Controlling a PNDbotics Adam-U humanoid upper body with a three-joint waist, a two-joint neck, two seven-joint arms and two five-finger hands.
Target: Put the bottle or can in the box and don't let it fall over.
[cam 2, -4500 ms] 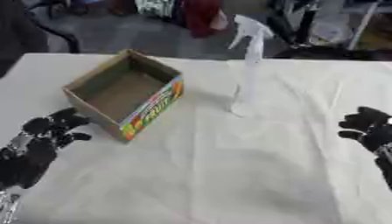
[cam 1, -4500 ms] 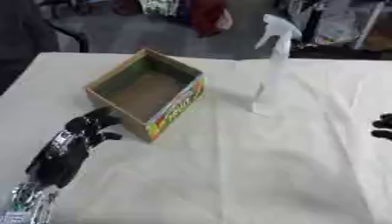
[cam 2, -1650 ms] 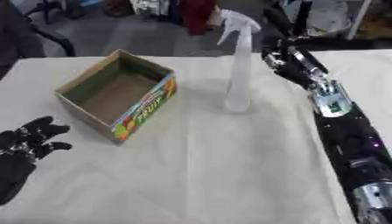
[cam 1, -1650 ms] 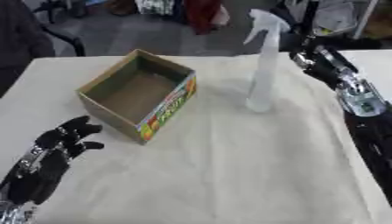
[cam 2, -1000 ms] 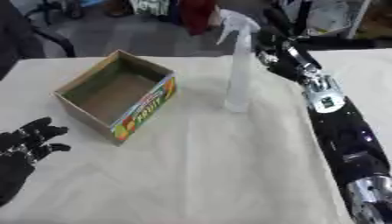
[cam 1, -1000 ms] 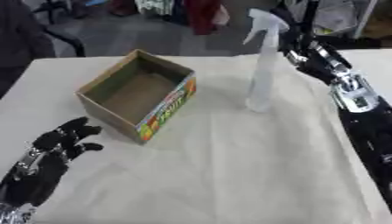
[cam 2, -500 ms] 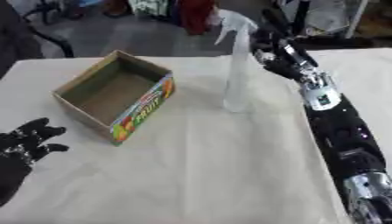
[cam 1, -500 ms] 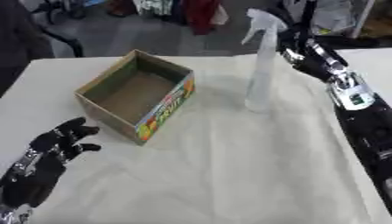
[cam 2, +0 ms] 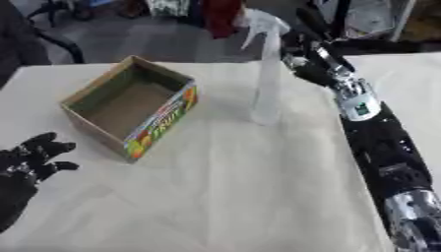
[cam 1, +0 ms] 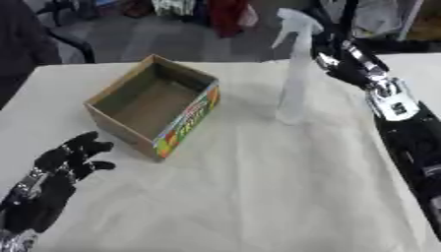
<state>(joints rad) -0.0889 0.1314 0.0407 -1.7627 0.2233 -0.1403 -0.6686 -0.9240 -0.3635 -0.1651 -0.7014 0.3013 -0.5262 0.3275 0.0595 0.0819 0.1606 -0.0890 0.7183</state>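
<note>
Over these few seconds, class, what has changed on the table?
The right hand moved in from the table's right edge and reached across to the spray bottle, closing in beside its neck; no grasp is visible. The bottle stayed upright, the box unmoved, and the left hand idle.

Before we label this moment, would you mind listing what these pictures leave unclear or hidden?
- Right hand: in both views it sits by the spray bottle, but blur hides whether the fingers touch it or are curled.
- Box: the near wall hides part of its floor; its side print is mostly unreadable.
- Left hand: its arm is cut off by the lower left edge.
</note>
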